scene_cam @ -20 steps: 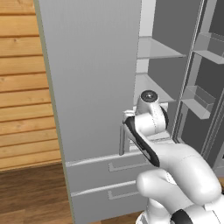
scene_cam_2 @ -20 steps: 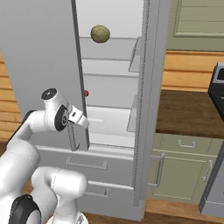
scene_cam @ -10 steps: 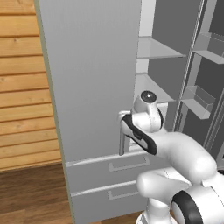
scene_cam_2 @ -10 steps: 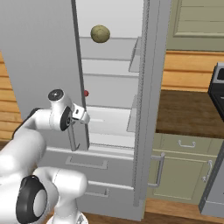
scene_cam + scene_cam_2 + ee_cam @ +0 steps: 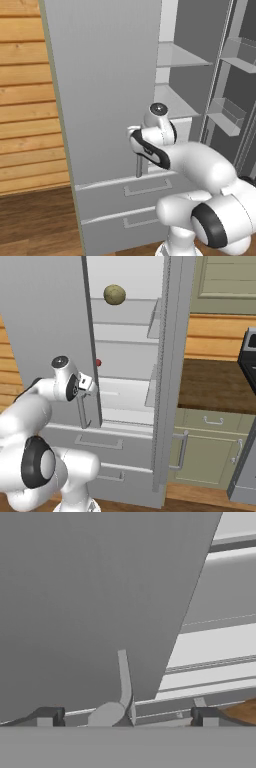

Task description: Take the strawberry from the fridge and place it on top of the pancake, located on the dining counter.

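Note:
The fridge [image 5: 45, 331] has its left door shut and its right side open onto white shelves. A tiny dark-red strawberry [image 5: 98, 362] lies on a middle shelf just past the left door's edge. My gripper [image 5: 89, 387] is open and sits against the vertical bar handle [image 5: 82, 413] of the left door, below and left of the strawberry. The left base view shows the gripper [image 5: 136, 139] at the top of the handle [image 5: 139, 167]. In the hand view the handle [image 5: 124, 682] rises between the fingertips [image 5: 47, 716] of the gripper [image 5: 126, 717]. The pancake and the dining counter are out of view.
An olive-brown ball [image 5: 114, 294] rests on the upper shelf. Two drawers [image 5: 145, 192] lie below the door. The opened right door [image 5: 167, 356] stands edge-on, with bins [image 5: 225, 115] on its inside. Green cabinets with a brown counter [image 5: 215, 386] stand to the right.
The hand has shifted slightly left, closer to the door handle, and the arm's elbow has folded in. The jaws have stayed open.

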Robot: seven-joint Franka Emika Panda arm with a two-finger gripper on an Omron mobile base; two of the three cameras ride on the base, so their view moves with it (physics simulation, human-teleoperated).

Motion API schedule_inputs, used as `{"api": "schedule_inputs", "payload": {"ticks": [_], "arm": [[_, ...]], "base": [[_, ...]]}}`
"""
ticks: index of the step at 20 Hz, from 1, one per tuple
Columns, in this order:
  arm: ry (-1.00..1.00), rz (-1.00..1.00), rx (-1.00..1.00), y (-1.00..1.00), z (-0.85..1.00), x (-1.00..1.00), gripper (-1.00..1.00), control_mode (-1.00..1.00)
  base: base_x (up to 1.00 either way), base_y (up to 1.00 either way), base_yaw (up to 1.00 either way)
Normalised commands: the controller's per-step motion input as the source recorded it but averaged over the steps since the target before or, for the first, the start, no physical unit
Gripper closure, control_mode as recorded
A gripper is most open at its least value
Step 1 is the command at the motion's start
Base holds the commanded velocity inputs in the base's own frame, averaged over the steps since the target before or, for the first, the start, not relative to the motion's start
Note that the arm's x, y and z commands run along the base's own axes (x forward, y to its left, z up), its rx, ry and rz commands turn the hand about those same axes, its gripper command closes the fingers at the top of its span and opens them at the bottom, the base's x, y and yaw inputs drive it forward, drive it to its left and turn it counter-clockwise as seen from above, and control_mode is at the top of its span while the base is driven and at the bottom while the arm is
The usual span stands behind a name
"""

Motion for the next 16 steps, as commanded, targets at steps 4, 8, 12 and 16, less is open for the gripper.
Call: {"api": "schedule_inputs", "payload": {"ticks": [4, 8, 12, 16], "arm": [[0.00, 0.00, 0.00, 0.02, -0.17, 0.17, -1.00, -1.00], [0.02, 0.00, 0.00, 0.17, -0.31, 0.12, -1.00, -1.00], [0.01, 0.00, 0.00, 0.07, -0.27, 0.17, -1.00, -1.00], [0.00, 0.00, 0.00, 0.00, -0.15, 0.15, -1.00, -1.00]], "base": [[0.00, 0.00, 0.00], [0.00, 0.00, 0.00], [0.00, 0.00, 0.00], [0.00, 0.00, 0.00]]}}
